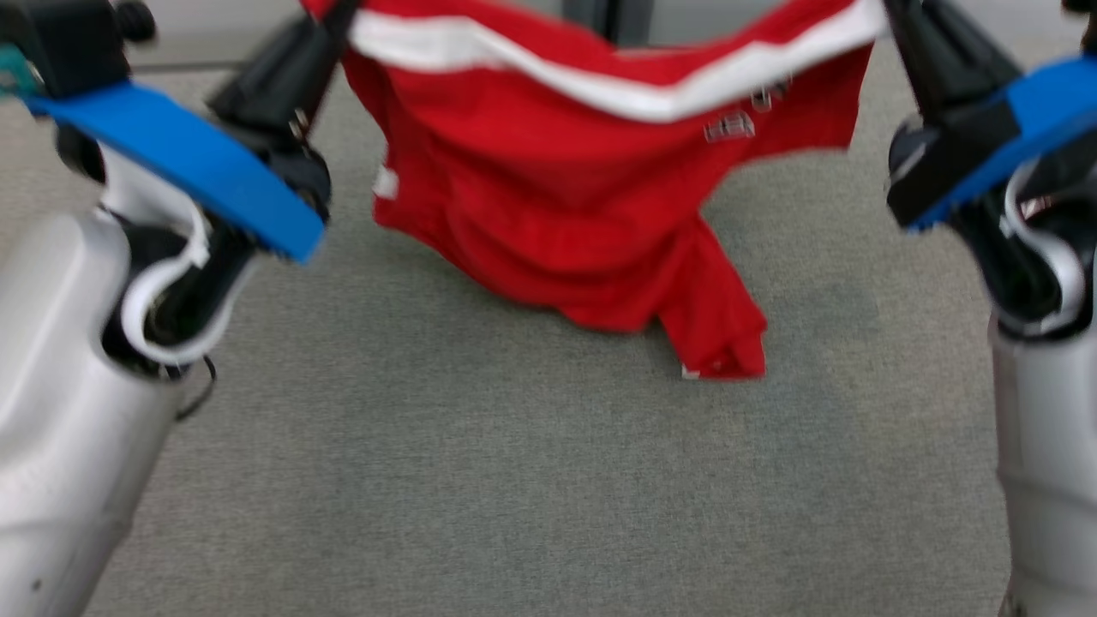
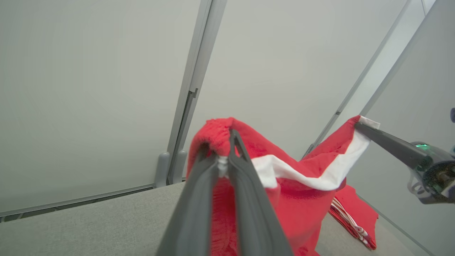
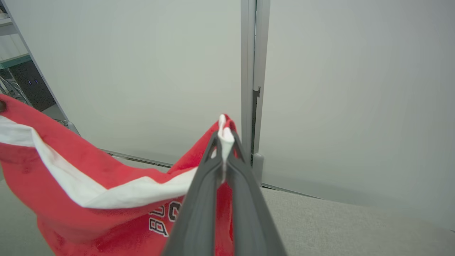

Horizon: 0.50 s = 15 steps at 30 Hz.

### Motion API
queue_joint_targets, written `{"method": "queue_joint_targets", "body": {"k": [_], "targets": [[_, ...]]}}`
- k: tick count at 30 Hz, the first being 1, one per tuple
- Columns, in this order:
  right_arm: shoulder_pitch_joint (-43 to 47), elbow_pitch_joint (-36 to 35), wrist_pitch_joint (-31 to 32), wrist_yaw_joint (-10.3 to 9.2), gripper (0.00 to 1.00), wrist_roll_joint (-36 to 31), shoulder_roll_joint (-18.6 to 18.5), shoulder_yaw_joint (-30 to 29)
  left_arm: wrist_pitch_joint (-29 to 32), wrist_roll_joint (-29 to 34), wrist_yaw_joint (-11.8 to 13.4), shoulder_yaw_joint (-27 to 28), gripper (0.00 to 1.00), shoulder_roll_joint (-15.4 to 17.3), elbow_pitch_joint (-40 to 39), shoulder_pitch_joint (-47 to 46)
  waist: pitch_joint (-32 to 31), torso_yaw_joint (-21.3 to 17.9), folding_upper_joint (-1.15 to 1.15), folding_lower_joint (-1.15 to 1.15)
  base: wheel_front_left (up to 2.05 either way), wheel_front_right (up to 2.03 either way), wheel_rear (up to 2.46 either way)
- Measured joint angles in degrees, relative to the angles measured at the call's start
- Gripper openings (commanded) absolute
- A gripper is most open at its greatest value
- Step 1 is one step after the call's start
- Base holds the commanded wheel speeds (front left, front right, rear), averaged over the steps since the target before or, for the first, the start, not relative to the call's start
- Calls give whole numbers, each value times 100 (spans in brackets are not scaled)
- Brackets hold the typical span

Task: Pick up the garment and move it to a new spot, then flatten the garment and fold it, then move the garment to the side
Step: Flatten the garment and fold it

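Your left gripper (image 2: 219, 142) has its two dark fingers squeezed almost together, pinching a bunched red corner of the garment (image 2: 302, 199). The cloth bulges just past the tips, and a scrap of white sits between them. Your right gripper (image 3: 224, 139) is clamped tight on the opposite corner, with a fold of white poking up beyond its tips. Between the two pairs of fingers the garment hangs in a sagging span, and its white band (image 1: 600, 81) runs from one grip to the other.

The right wrist view gives you the lettering (image 3: 165, 218), black and white, on the cloth below and left of those fingers. The left wrist view gives you the other arm's finger, off to the right of your own, nipping the white corner. Past the hanging cloth it also shows a separate folded red garment with white stripes lying on the grey surface (image 2: 89, 227). The head view, blurred, gives you the lower end: a sleeve (image 1: 720, 334) rests on that surface well below both grips, closer to the right one.

Farthest off, beyond the fingertips, stand pale wall panels (image 3: 355, 89) joined by a grey post (image 3: 249, 71).
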Motion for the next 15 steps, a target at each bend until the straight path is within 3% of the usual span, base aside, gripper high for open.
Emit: {"method": "queue_joint_targets", "body": {"k": [4, 9, 15], "targets": [[-1151, 824, -438, -1, 0, -33, -157, 204, -250, 142, 32, 210, 0, -205, 649, -789, 308, -155, 0, 0, 0, 0, 0], [-2702, 1974, -1617, 0, 0, -94, -169, 587, -910, 164, 30, 636, 0, -520, 1373, -1753, 595, -434, 0, 1, 0, 0, 0], [-3405, 2777, -2767, 0, 0, -225, -297, 800, -1594, 393, -76, 714, 0, -637, 1761, -2249, 740, -595, 0, 0, 0, 0, 0]]}}
